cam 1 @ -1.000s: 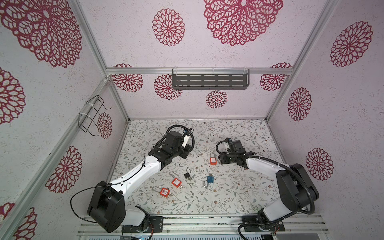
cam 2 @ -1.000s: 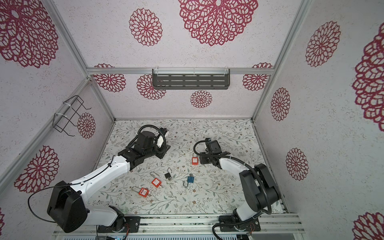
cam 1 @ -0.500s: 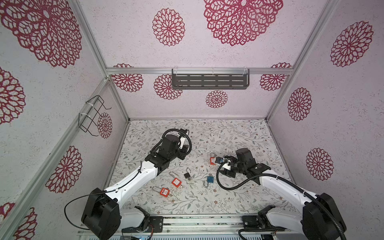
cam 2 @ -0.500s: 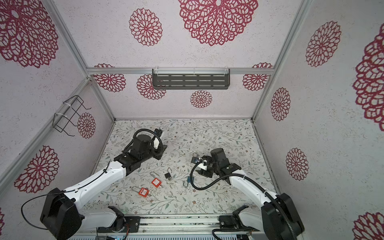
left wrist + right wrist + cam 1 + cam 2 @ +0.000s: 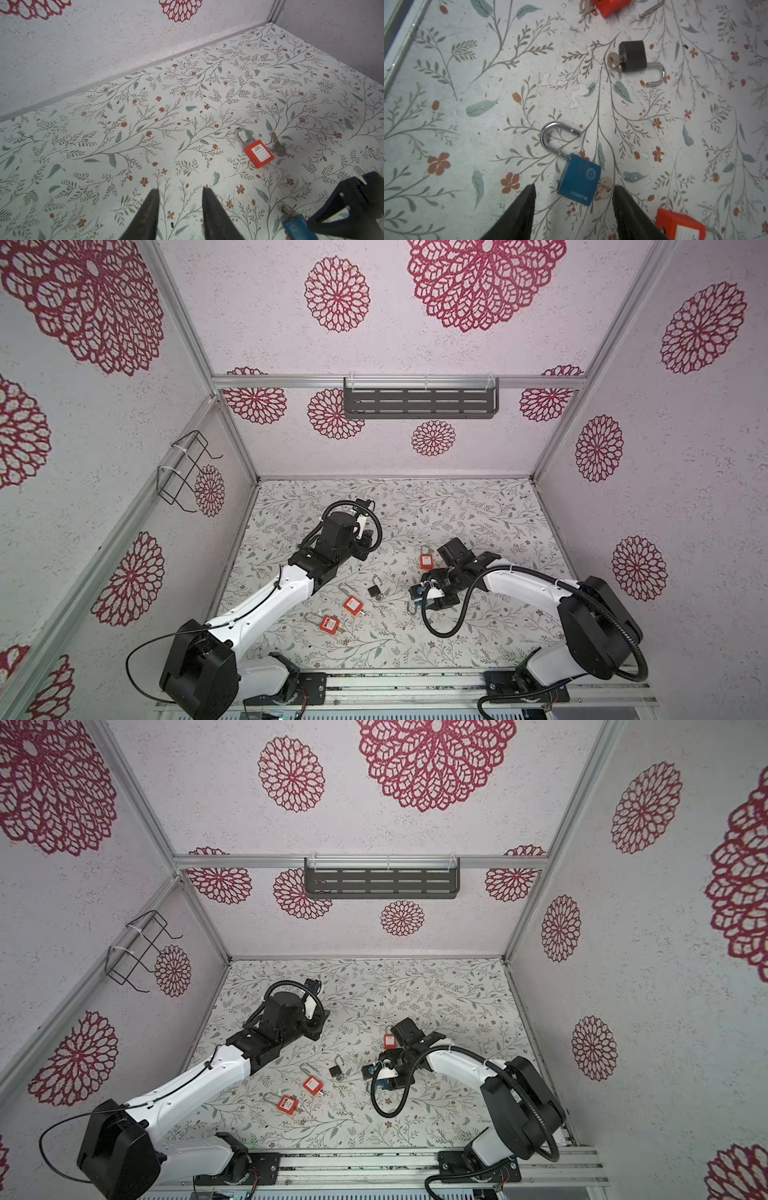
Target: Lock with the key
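A blue padlock [image 5: 579, 178] lies flat on the floral floor with its shackle swung open and a key [image 5: 605, 188] in its base. My right gripper [image 5: 574, 188] stands open just over it, one finger on each side, touching neither. The lock's blue body also shows in the left wrist view [image 5: 297, 226], beside the right gripper's fingers [image 5: 353, 207]. My left gripper [image 5: 180, 190] is open and empty over bare floor, further back and to the left in both top views [image 5: 365, 545]. An orange padlock [image 5: 258, 153] lies ahead of it with a loose key [image 5: 278, 146] beside it.
A black padlock [image 5: 632, 56] with open shackle and a key [image 5: 612, 60] lies left of the blue one in a top view [image 5: 375, 591]. Two more orange padlocks [image 5: 352, 605] [image 5: 328, 623] lie front left. A grey shelf [image 5: 419, 402] and a wire basket [image 5: 183, 472] hang on the walls.
My right arm swung from beside the back orange padlock toward the front and now hangs over the blue padlock. My left arm drew back slightly.
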Robot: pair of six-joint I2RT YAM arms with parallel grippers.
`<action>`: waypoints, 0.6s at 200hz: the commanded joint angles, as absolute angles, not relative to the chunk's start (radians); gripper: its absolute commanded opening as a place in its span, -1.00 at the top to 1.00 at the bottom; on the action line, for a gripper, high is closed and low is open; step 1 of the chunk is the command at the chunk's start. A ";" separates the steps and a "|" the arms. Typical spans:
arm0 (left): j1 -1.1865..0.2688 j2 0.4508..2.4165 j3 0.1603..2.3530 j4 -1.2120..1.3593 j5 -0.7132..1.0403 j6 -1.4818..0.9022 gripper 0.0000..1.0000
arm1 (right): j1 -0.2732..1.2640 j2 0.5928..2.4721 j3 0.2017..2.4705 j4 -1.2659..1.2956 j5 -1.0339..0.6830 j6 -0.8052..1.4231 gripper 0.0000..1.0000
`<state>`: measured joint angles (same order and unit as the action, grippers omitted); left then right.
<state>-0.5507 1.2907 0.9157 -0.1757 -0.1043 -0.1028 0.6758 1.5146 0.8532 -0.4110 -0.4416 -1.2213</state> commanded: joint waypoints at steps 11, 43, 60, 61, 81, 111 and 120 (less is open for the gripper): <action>-0.545 1.284 0.903 -0.185 -0.123 -0.092 0.24 | 0.719 1.545 0.888 -0.449 -0.409 -1.286 -0.24; -0.545 1.292 0.902 -0.196 -0.126 -0.084 0.25 | 0.755 1.577 0.885 -0.388 -0.326 -1.280 -0.24; -0.545 1.296 0.903 -0.198 -0.127 -0.083 0.25 | 0.767 1.595 0.890 -0.346 -0.302 -1.246 -0.25; -0.545 1.296 0.902 -0.198 -0.127 -0.084 0.25 | 0.768 1.596 0.890 -0.345 -0.302 -1.246 -0.25; -0.545 1.299 0.902 -0.202 -0.129 -0.081 0.25 | 0.783 1.618 0.897 -0.320 -0.289 -1.241 -0.26; -0.545 1.305 0.895 -0.201 -0.135 -0.076 0.25 | 0.794 1.666 0.920 -0.294 -0.268 -1.229 -0.27; -0.545 1.306 0.894 -0.205 -0.137 -0.074 0.25 | 0.797 1.684 0.933 -0.286 -0.258 -1.210 -0.27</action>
<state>-0.5507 1.2972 0.9089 -0.1997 -0.1253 -0.0933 0.7849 1.6520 0.8906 -0.3130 -0.2905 -1.2400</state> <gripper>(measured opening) 0.378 0.636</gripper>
